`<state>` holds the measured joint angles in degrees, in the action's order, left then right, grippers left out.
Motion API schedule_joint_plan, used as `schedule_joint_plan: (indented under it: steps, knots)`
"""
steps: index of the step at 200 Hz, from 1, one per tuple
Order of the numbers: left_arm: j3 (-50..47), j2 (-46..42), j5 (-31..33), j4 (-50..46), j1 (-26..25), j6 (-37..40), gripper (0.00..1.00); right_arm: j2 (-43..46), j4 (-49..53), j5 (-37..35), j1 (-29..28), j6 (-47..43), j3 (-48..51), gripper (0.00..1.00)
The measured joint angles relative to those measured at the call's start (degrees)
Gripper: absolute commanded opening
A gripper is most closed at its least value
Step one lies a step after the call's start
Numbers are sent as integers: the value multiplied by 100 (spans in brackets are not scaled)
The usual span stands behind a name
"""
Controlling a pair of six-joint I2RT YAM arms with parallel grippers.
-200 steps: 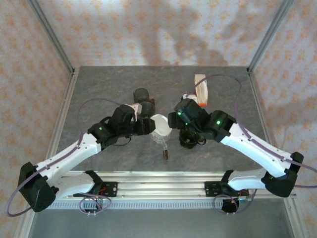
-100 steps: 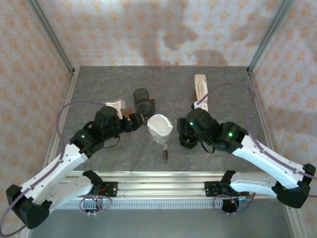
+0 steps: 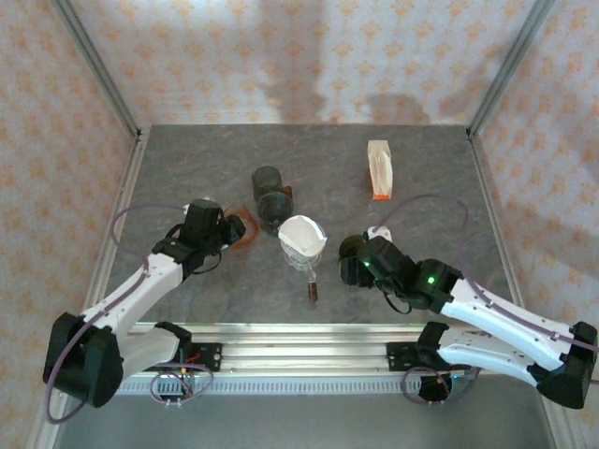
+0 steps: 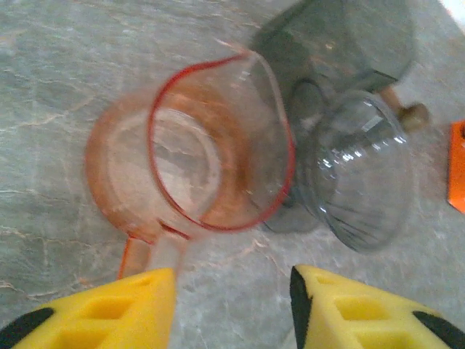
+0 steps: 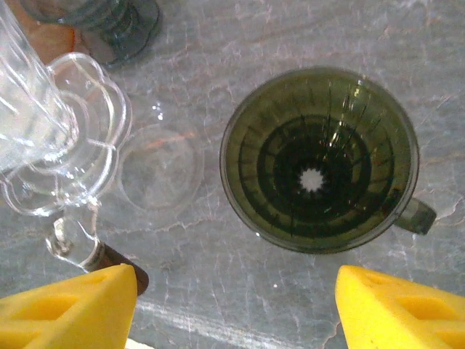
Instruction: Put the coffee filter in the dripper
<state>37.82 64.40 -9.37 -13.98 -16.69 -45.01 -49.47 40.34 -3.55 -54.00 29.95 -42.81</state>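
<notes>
- Filter: white cone, seated in the clear dripper at the middle of the surface.
- Left end effector: fingers apart, empty, above a pink server.
- Right end effector: spread wide, empty, over a bare green dripper.
- Handling: placement looks complete. Any retreat should rise first, keeping clear of the clear dripper's handle.

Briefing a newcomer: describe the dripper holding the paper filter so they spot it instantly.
Start at the middle of the grey table. The clear dripper stands there; unlike the pink jug, grey dripper and green dripper nearby, it alone holds a white filter.
</notes>
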Motion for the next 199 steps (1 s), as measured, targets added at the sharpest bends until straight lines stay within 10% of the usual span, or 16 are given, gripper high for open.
schedule_joint_plan:
  steps: [76,199]
  knots:
    - [7,734,599,612,409,-251,42,439,-393,282,-109,125,798,71]
    - [264,1108,833,210,409,-101,0,496,-468,348,-109,125,804,71]
